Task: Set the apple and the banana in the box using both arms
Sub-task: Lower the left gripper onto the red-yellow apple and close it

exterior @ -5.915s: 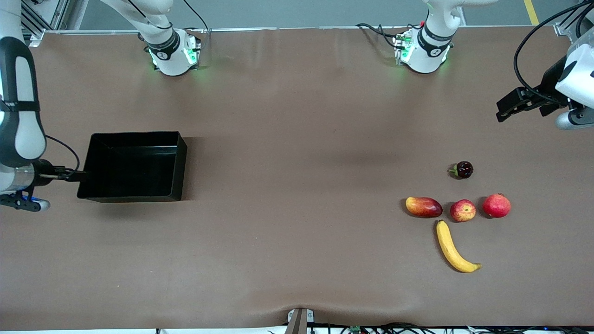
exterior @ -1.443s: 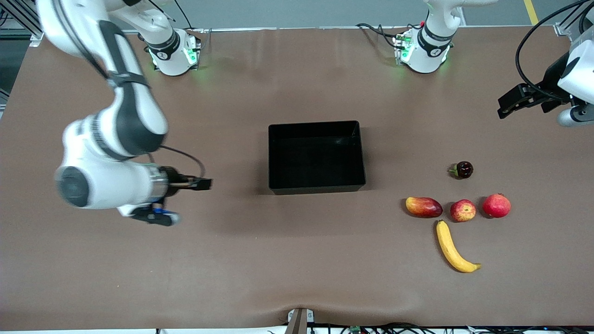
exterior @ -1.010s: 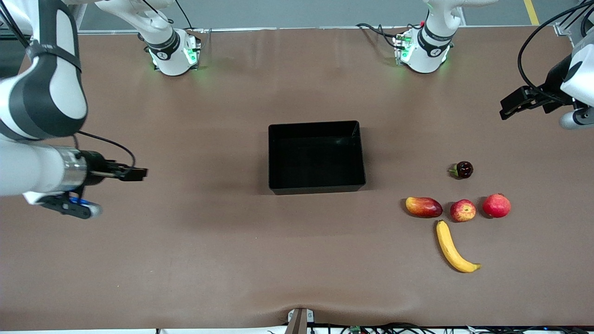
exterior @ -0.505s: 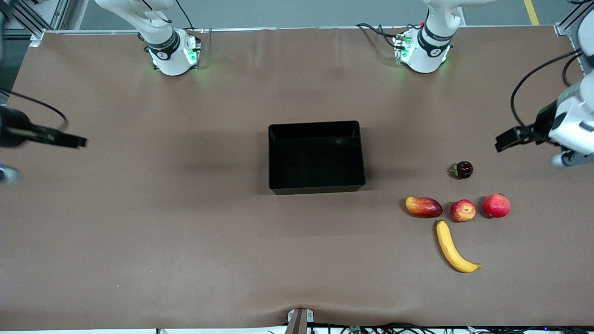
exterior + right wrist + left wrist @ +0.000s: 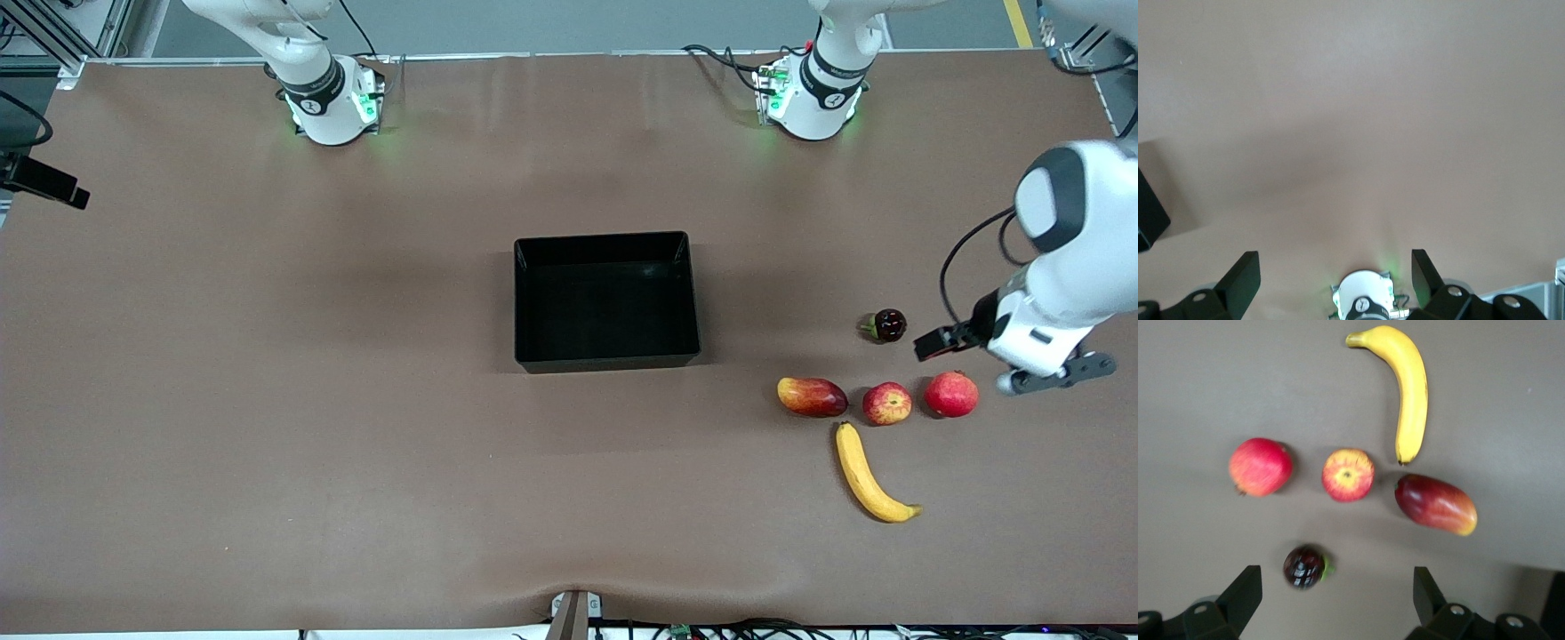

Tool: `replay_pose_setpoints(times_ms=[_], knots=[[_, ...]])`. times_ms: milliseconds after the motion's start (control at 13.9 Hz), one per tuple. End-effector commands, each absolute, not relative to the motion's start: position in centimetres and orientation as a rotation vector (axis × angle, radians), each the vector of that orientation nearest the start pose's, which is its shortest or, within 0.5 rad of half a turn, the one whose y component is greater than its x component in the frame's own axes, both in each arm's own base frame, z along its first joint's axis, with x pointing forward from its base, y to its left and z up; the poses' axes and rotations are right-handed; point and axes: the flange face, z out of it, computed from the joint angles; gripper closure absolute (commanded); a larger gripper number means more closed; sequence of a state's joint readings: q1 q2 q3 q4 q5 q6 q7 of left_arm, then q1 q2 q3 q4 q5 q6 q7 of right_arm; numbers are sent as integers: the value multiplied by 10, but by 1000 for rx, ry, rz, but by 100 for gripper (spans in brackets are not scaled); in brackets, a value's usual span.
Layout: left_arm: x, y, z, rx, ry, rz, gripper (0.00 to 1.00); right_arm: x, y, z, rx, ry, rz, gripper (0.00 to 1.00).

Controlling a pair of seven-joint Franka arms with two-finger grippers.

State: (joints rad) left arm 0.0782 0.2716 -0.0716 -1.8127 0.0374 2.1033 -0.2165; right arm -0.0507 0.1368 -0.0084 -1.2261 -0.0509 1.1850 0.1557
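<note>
Front view, change: the box, at the right arm's end of the table 5.9 s ago, now stands mid-table; it has not moved in the last 1.4 s. The right gripper has drawn back to the right arm's end of the table edge. The left gripper has come down from the table's edge to the fruit group.

Front view, fruit: the apple lies between the mango and the pomegranate; the banana lies just beside the apple, nearer the camera; a dark plum lies farther away. None has shifted.

Front view, left gripper: it hangs over the table between plum and pomegranate, apart from apple and banana.

Left wrist view: fingers spread wide, holding nothing. Plum lies between them; apple, pomegranate, mango and banana lie farther out.

Right wrist view: fingers spread wide over bare table, holding nothing; a corner of the box shows at the edge.
</note>
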Motion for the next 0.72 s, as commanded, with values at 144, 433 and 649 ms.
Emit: replay_pose_setpoints(times_ms=[144,433,649], knots=[[679,13,326,-3122,-309,-71,0,522,-33,669,-3193,226,97,0],[693,16,263,-3131,-319,-72,0,523,-38,668,-3177,171,37,0],[687,35,224,-3126,-359,-32,0,521,-42,669,-3156,158,13,0]])
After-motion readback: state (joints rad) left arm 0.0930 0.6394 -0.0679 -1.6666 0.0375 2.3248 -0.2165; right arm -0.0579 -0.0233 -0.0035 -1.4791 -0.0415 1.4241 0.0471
